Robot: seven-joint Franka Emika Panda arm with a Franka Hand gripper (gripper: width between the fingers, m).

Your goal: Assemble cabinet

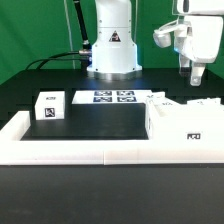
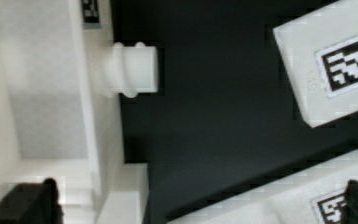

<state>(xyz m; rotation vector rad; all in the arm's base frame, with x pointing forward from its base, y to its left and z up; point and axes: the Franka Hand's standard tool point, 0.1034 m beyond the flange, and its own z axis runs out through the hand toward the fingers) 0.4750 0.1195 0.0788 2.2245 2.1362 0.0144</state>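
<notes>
My gripper (image 1: 194,72) hangs open and empty at the exterior view's right, above the cabinet parts there. A large white cabinet box (image 1: 186,126) with a small tag on its front stands against the front rim. Flatter white cabinet pieces (image 1: 162,99) lie just behind it. A small white tagged cube piece (image 1: 48,108) sits at the left. In the wrist view the gripper (image 2: 190,205) is open, with dark fingertips (image 2: 23,200) at both edges. Below it are a white piece with a round knob (image 2: 133,68) and a tagged white piece (image 2: 336,66).
The marker board (image 1: 113,97) lies in front of the robot base (image 1: 111,45). A low white rim wall (image 1: 90,152) runs along the front and up the left side. The table top is black (image 1: 100,120).
</notes>
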